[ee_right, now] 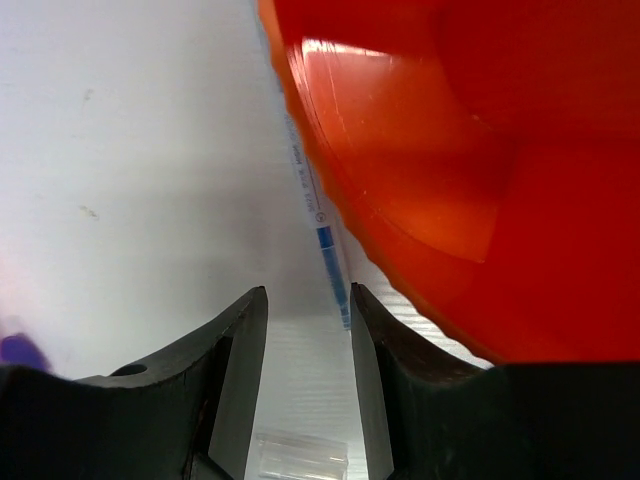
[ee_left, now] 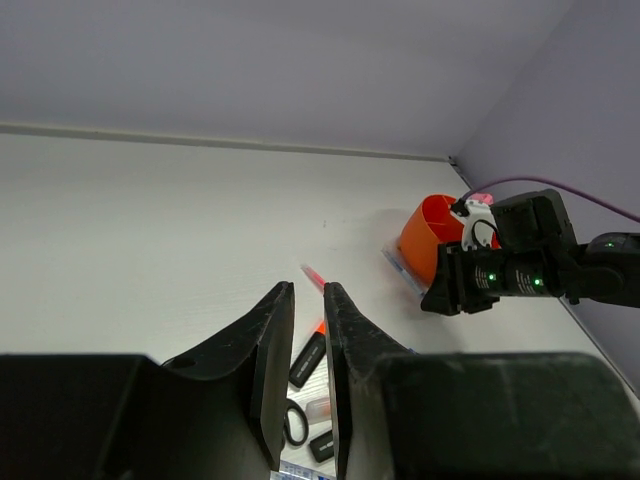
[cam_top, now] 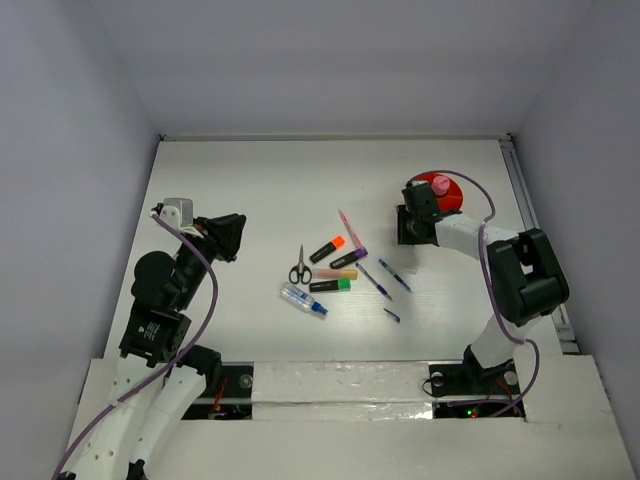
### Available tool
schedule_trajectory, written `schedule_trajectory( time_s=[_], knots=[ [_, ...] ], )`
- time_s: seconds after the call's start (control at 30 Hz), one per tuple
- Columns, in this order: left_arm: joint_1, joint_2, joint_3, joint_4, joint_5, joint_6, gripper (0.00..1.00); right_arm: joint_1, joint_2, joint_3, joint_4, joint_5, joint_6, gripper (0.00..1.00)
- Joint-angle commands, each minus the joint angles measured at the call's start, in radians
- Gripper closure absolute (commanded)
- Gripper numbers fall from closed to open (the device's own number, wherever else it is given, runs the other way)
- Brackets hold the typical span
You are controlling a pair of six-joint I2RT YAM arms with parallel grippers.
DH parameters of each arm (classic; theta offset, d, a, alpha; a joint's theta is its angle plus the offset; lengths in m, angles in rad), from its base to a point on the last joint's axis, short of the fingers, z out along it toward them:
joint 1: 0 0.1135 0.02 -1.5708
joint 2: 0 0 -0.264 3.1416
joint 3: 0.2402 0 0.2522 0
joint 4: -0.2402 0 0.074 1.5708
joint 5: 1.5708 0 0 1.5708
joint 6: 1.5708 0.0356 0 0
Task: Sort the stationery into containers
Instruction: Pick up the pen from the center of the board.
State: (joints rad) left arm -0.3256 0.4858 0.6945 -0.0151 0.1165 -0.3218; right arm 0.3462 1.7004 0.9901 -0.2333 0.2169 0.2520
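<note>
- The right gripper (cam_top: 412,228) hangs just beside the orange cup (cam_top: 455,198) at the far right of the table (cam_top: 250,180). From its wrist camera the jaws stand a fair way apart with nothing held between them, only a clear strip and a small clear piece on the tabletop, and the cup's wall fills the upper right.
- The clear strip with blue print (ee_right: 325,240) lies along the foot of the cup. I can't tell what it is.
- The left gripper (cam_top: 228,238) sits over the left side of the table, aimed at the pile but well apart from it. Its fingers (ee_left: 270,340) show only a narrow slit, and it holds nothing.
- The stationery lies loose mid-table, between the two arms:
  - black-handled scissors (cam_top: 300,268);
  - orange highlighter (cam_top: 328,248), purple highlighter (cam_top: 348,258), yellow-pink highlighter (cam_top: 338,273) and green highlighter (cam_top: 330,285);
  - white-blue tube (cam_top: 304,300);
  - two thin blue pens (cam_top: 394,275);
  - a slim pink pen (cam_top: 347,225).
- I can see a pink item inside the cup from above, though the right gripper hides part of the cup.
- To my eye this is the turnaround at the cup: both hands are empty and nearly everything is still unsorted.
- The next move calls for the right gripper to close on the clear strip beside the cup. In the pile, the blue pens are nearest the right gripper, and the scissors and tube are nearest the left.
</note>
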Motion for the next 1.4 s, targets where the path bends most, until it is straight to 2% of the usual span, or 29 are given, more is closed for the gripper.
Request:
schedule_trajectory(
  time_s=[0.0, 0.3, 0.4, 0.6, 0.7, 0.77, 0.93, 1.07, 1.1, 1.17, 1.3, 1.33, 1.37],
  knots=[
    [-0.004, -0.003, 0.017, 0.040, 0.015, 0.012, 0.84, -0.013, 0.021, 0.048, -0.026, 0.033, -0.020, 0.55],
    [-0.004, -0.004, 0.017, 0.043, 0.020, 0.013, 0.84, -0.013, 0.048, 0.064, -0.047, 0.024, -0.025, 0.54],
    [-0.004, -0.003, 0.017, 0.043, 0.022, 0.013, 0.84, -0.013, 0.065, 0.076, -0.060, -0.023, -0.031, 0.58],
    [-0.004, -0.007, 0.014, 0.043, 0.020, 0.013, 0.84, -0.013, 0.054, 0.062, -0.061, -0.056, -0.028, 0.70],
    [-0.004, -0.007, 0.014, 0.044, 0.022, 0.009, 0.84, -0.013, 0.053, 0.059, -0.058, -0.057, -0.030, 0.78],
    [-0.004, -0.009, 0.011, 0.047, 0.023, 0.006, 0.84, -0.013, 0.050, 0.061, -0.058, -0.056, -0.031, 0.88],
    [-0.004, -0.007, 0.008, 0.053, 0.028, -0.002, 0.83, -0.013, 0.004, 0.045, -0.011, -0.103, -0.059, 0.99],
    [-0.004, 0.005, 0.005, 0.056, 0.035, -0.008, 0.81, 0.020, -0.088, -0.002, 0.074, -0.232, -0.100, 1.00],
    [-0.004, 0.010, 0.005, 0.058, 0.038, -0.011, 0.80, 0.033, -0.114, -0.014, 0.115, -0.326, -0.121, 1.00],
    [-0.004, 0.025, 0.005, 0.060, 0.057, -0.017, 0.79, 0.051, -0.169, -0.039, 0.161, -0.398, -0.143, 1.00],
    [-0.004, 0.040, 0.005, 0.064, 0.072, -0.029, 0.78, 0.092, -0.318, -0.173, 0.354, -0.571, -0.143, 1.00],
    [-0.004, 0.042, 0.007, 0.067, 0.075, -0.031, 0.78, 0.103, -0.333, -0.198, 0.456, -0.674, -0.111, 1.00],
    [-0.004, 0.042, 0.007, 0.070, 0.080, -0.034, 0.78, 0.103, -0.344, -0.218, 0.497, -0.712, -0.094, 1.00]
  ],
)
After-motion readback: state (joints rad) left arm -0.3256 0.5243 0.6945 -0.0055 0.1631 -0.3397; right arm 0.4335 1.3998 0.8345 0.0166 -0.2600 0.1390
